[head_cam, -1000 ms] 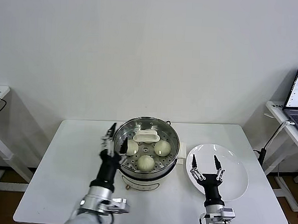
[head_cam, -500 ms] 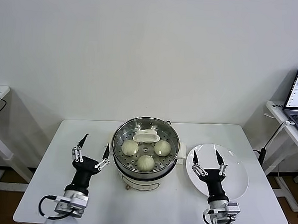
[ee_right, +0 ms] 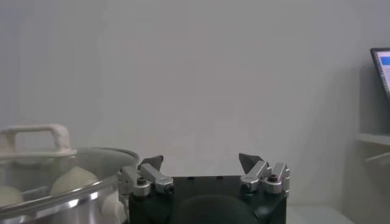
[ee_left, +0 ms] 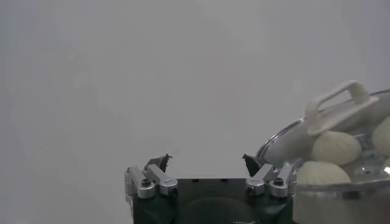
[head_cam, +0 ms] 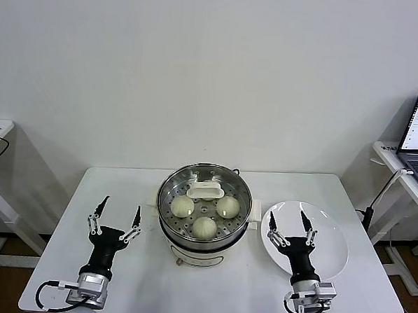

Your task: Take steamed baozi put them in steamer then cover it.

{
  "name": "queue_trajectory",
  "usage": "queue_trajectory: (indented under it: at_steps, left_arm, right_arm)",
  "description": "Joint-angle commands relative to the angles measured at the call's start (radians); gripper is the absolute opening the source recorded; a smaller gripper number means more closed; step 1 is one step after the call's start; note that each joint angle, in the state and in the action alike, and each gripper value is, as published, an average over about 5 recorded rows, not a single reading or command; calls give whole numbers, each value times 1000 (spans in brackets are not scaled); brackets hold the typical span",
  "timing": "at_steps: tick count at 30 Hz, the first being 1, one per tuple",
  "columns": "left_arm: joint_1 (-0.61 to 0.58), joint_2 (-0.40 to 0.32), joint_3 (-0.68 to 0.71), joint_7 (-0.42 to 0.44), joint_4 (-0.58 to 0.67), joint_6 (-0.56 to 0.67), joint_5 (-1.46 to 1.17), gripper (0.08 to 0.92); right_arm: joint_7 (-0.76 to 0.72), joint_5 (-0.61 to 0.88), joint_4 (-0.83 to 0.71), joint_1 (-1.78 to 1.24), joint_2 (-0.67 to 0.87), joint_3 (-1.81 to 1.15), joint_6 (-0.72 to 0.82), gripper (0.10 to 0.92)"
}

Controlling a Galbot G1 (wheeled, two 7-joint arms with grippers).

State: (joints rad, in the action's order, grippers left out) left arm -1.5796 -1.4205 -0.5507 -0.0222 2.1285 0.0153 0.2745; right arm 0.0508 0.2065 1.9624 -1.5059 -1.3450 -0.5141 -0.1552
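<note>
Entry, as I logged it from the remote station: steamer (head_cam: pixel 204 209), standing mid-bench toward the far edge, holding three steamed baozi (head_cam: pixel 204 227) on its perforated tray; a fourth was not visible to me from the head view, possibly hidden under the lid. Glass lid (head_cam: pixel 206 191), white-handled, sat flat on the pot's rim, covering it, so I judged loading largely done and covering complete. White plate (head_cam: pixel 330 250), near the right edge of the bench, bare. Left tool (head_cam: pixel 112 221), released with fingers spread, held nothing, hovering over the bench's left half near the front edge, apart from the pot. Right tool (head_cam: pixel 288 227), likewise released and grasping nothing, poised over the plate's near-left rim. The left wrist view added the lid handle (ee_left: pixel 338 105) seen side-on, standing above the buns; the right wrist view added the laptop edge (ee_right: pixel 382 73) beyond the bench's right side.
</note>
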Motion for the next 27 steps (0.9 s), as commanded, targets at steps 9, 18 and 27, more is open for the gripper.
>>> queue_trajectory:
  at_steps: [9,18,27]
  left_arm:
    - [-21,-14,-26,3,-10,32,-41,823]
    - [-19,-13,-28,5,-17,33,-37,823]
    - [-24,-13,-28,4,-20,42,-34,823]
  right_arm:
    - [-3,-10,13,-2,5,-8,17,823]
    - [-1,-19,12,2,4,-7,18,823]
    - [-1,-24,16,5,5,-5,22,823]
